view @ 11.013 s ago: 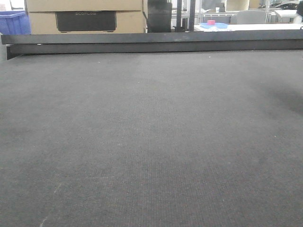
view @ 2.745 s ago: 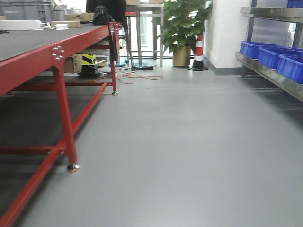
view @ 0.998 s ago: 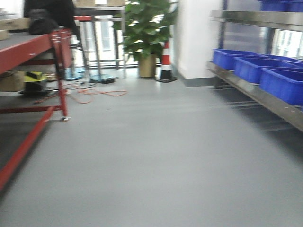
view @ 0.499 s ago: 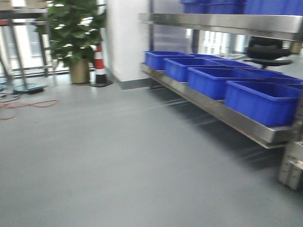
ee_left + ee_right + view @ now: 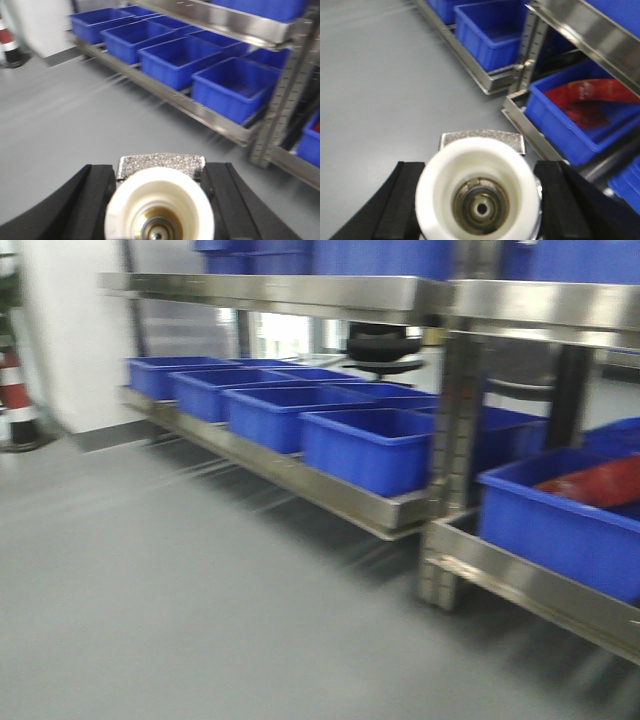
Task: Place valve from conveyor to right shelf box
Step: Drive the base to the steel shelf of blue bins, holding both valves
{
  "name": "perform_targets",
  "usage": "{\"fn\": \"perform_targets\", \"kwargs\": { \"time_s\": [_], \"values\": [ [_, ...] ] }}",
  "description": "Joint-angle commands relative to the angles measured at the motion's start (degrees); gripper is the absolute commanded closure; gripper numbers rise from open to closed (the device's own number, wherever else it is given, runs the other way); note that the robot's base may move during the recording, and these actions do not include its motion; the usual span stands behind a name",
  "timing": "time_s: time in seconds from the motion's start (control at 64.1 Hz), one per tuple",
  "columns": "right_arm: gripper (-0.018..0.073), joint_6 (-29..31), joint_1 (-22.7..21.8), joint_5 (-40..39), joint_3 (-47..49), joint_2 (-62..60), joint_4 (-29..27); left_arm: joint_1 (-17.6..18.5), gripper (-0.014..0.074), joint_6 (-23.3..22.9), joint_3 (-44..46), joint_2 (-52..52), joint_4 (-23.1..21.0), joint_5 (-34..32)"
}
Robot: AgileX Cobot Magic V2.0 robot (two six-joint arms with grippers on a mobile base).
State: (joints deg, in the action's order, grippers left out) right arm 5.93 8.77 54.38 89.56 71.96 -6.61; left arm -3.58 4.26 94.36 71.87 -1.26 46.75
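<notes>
Valve (image 5: pixel 159 205) sits clamped in left gripper (image 5: pixel 160 175), cream end facing the wrist cam, black fingers (image 5: pixel 95 195) tight on both sides w/ knurled metal bit (image 5: pixel 160 162) just behind. Right gripper (image 5: pixel 481 167) is likewise closed on a second valve (image 5: pixel 479 192): same cream ring, metal core. Both hang over grey floor (image 5: pixel 150 590), near steel shelf (image 5: pixel 390 512). Row of blue boxes (image 5: pixel 365 445) along the lower level; in the next bay a blue box (image 5: pixel 570 132) w/ a red item (image 5: pixel 585 97) inside, just beyond right gripper. Front view blurred; striped cone (image 5: pixel 15 390) at far left edge
</notes>
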Motion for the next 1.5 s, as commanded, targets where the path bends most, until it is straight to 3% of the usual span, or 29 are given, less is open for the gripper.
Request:
{"fn": "perform_targets", "kwargs": {
  "time_s": [0.0, 1.482],
  "values": [
    [0.0713, 0.1, 0.1, -3.9, 1.2, -0.9, 0.4, 0.4, 0.0707, -0.3, 0.7, -0.6, -0.6, -3.3],
    [0.0713, 0.1, 0.1, -3.9, 1.2, -0.9, 0.4, 0.4, 0.0707, -0.3, 0.7, -0.6, -0.6, -3.3]
  ]
}}
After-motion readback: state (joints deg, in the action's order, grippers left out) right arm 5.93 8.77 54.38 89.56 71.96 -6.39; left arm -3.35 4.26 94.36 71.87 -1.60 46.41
